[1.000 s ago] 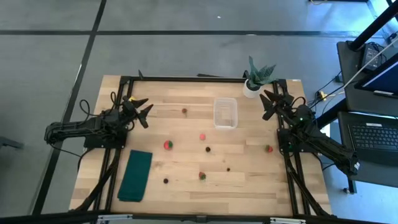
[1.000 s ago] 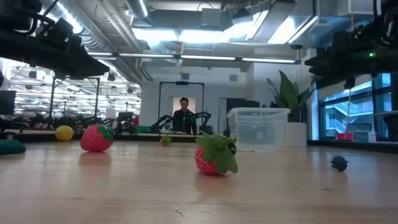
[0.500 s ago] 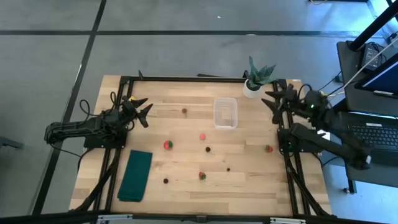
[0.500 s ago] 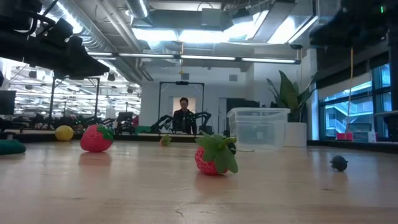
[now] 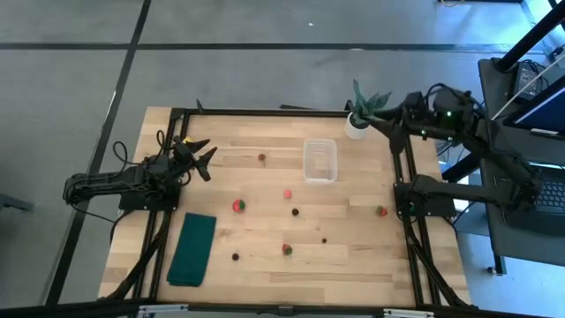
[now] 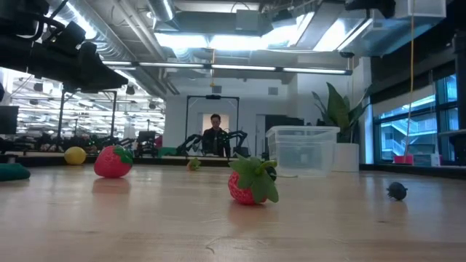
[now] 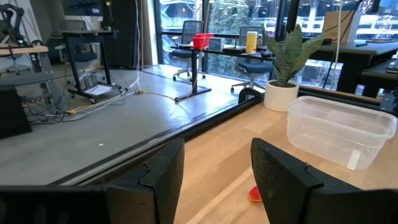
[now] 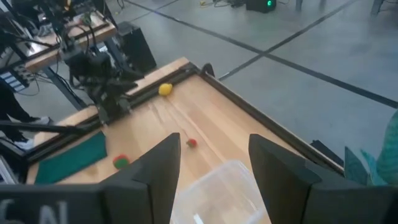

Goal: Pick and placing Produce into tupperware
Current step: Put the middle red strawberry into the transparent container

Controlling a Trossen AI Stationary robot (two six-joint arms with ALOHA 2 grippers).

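High view: the tupperware (image 5: 320, 160) sits empty at 12 o'clock from table centre. The produce (image 5: 238, 205) lies scattered from 9 through 6 to 3 o'clock; nothing is placed yet. The left gripper (image 5: 199, 155) waits at the 9 o'clock edge, fingers apart. The right gripper (image 5: 381, 124) hangs at 1 o'clock by the potted plant (image 5: 365, 108).

Low view: only the left gripper is visible.

Wrist views: both grippers' fingers stand apart, holding nothing. Smaller berries are hard to identify.
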